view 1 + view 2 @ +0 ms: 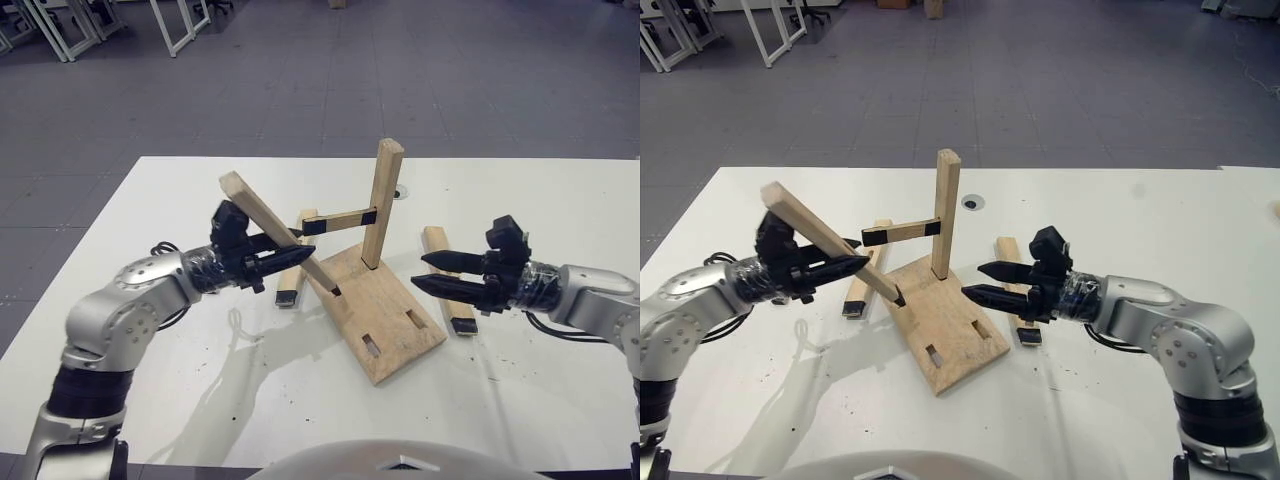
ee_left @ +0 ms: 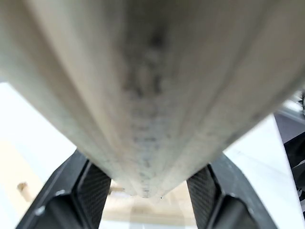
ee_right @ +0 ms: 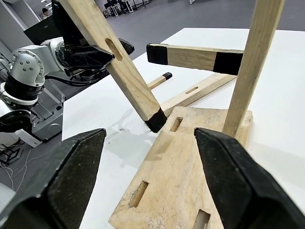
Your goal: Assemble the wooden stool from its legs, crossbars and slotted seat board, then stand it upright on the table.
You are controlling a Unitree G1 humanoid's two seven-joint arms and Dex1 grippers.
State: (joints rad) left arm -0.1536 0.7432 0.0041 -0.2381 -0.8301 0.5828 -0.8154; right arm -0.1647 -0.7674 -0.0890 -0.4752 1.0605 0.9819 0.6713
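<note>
The slotted seat board (image 1: 392,322) lies flat mid-table. One leg (image 1: 383,200) stands upright in a far slot, and a black-ended crossbar (image 1: 340,222) sticks out of it to the left. My left gripper (image 1: 292,255) is shut on a second leg (image 1: 262,215), held tilted. That leg's black tip (image 3: 155,119) hovers at the board's left edge, beside an empty slot (image 3: 175,124). My right gripper (image 1: 420,271) stands open just right of the board, nothing between its fingers (image 3: 71,176). In the left wrist view the held leg (image 2: 143,95) sits between the pads (image 2: 93,188).
Two spare legs lie on the table: one (image 1: 448,292) under my right gripper, another (image 1: 289,282) left of the board behind the held leg. A small cable hole (image 1: 400,193) sits near the table's far edge. Bare tabletop (image 1: 300,400) stretches toward the front.
</note>
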